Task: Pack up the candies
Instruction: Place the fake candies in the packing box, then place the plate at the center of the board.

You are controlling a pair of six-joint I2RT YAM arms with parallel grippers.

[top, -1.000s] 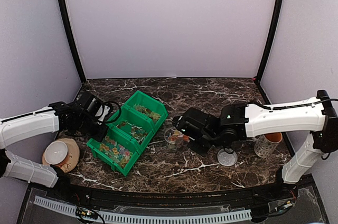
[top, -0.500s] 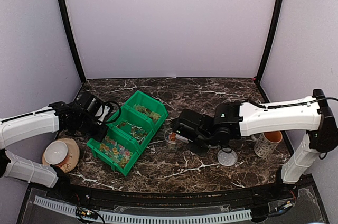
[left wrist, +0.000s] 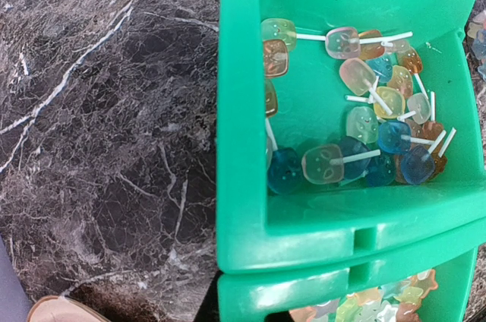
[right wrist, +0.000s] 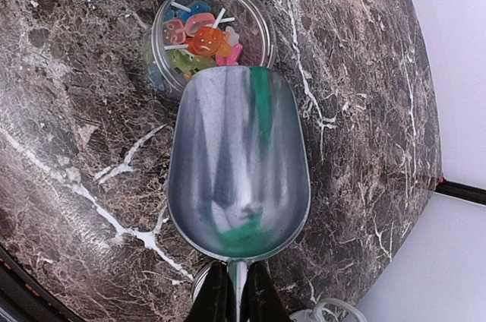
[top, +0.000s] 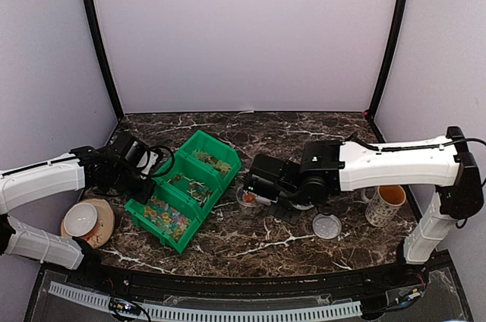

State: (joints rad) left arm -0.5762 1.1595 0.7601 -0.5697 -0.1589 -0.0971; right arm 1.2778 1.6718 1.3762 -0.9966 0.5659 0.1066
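Right gripper (right wrist: 230, 295) is clamped tight on the handle of the metal scoop (right wrist: 237, 162), and the scoop is empty, its bowl showing nothing but a green reflection. Its front lip hangs right at the near rim of the clear round tub (right wrist: 155, 42), which stands open on the marble table (top: 304, 136) and holds a small heap of candies (right wrist: 203, 39) in orange, pink, green and blue. The tub's lid (top: 327, 225) lies flat off to the right, near the mug (top: 385, 204). Over on the other side, more candies (left wrist: 364, 124) on little white sticks sit piled in a green bin (left wrist: 243, 185), with another bin of star-shaped candies just below it. Left gripper (top: 142, 178) sits at the bins' left edge, fingers closed on either side of the rim.
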